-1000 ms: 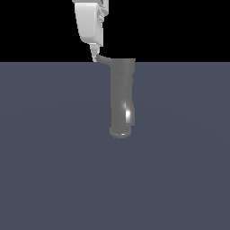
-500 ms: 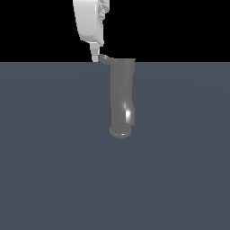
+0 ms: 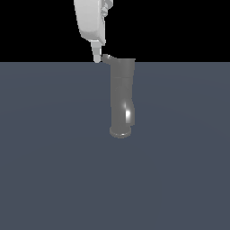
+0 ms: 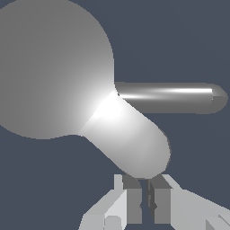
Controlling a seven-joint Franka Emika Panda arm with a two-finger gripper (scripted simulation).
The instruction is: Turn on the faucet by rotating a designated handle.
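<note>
Overhead, glossy bent faucet (image 3: 122, 96), stubby rounded handle (image 3: 108, 58)

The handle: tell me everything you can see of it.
The handle is a short, thin, glossy grey metal-looking lever with a rounded tip. It sticks out sideways from the faucet's wide upper end, toward the exterior view's left. The white gripper hangs right beside its tip; whether they touch cannot be told. In the wrist view it lies just ahead of the nearly closed fingers.
</note>
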